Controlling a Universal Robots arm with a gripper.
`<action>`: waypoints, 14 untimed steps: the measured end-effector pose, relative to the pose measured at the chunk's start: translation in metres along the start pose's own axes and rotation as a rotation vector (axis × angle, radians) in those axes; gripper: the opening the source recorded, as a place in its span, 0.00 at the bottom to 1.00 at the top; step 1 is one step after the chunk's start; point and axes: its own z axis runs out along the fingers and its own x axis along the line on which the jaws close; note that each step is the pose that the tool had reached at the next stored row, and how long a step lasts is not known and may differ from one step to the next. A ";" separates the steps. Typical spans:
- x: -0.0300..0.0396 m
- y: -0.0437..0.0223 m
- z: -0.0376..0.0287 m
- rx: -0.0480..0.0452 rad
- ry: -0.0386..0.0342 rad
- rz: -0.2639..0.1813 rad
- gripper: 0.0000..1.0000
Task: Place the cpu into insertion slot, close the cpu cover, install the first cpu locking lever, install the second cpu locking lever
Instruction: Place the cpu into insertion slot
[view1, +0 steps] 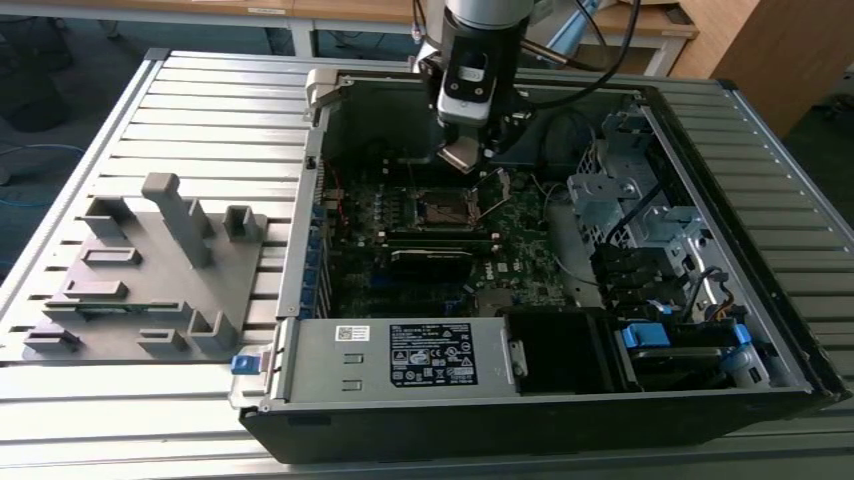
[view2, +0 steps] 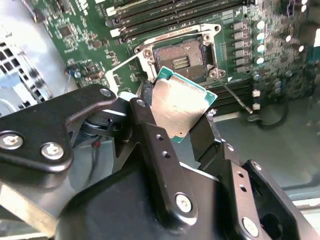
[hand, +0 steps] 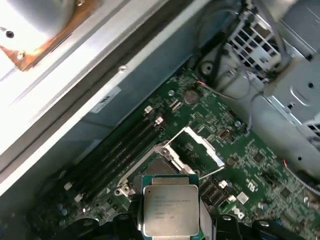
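Pincer (view1: 461, 157) pinching the cpu (hand: 170, 210) by its edges, hovering over the open insertion slot (view2: 182, 60), cpu cover (hand: 204, 144) swung up. Best bet here: level it, square the corners, no sliding.

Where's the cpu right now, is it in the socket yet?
Not yet: in the second wrist view the cpu is gripped in the hand, held above the motherboard just short of the empty insertion slot, whose cpu cover stands open beside it.
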 end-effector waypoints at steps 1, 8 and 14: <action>0.0000 0.0000 0.0002 -0.0003 -0.0016 0.018 0.54; 0.0000 -0.0002 0.0018 -0.0021 -0.0130 0.145 0.54; 0.0000 -0.0002 0.0019 -0.0025 -0.0157 0.175 0.54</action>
